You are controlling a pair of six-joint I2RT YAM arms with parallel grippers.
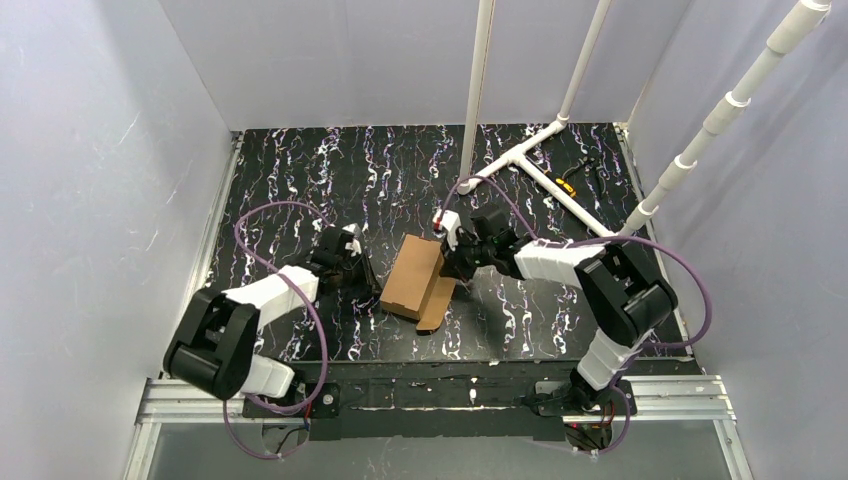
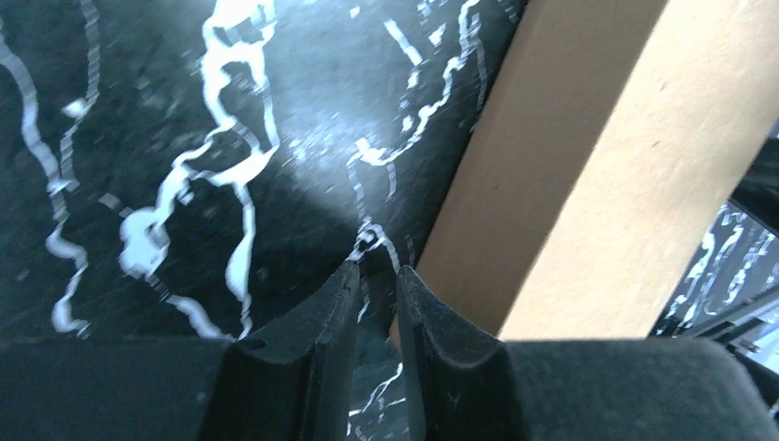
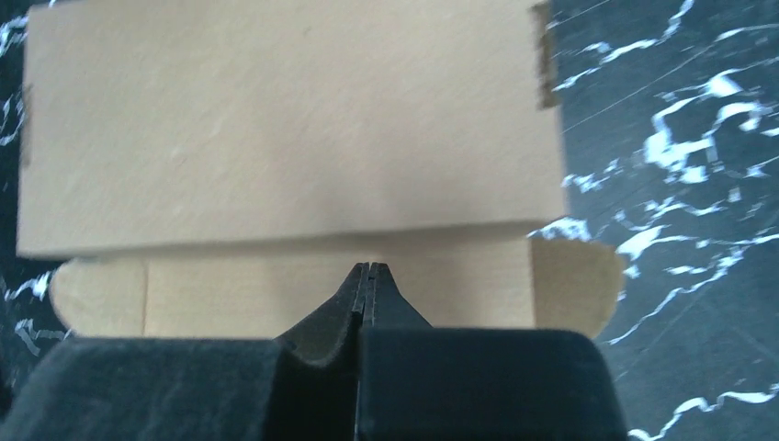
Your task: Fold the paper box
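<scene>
Blur softens paper box [image 3: 294, 129] behind right claw [image 3: 367, 269], pressed together; left claw [image 2: 378, 271] barely apart.

Paper box [image 2: 588, 175] cropped at the left wrist view's edge — far yellow speck [image 1: 567, 185] in the top external view, perhaps a tool

No legible text, labels, brands, numbers or signs in any view. The paper box [image 3: 294, 129] fills upper left to centre of the right wrist view, and its faces there are plain brown cardboard.
</scene>
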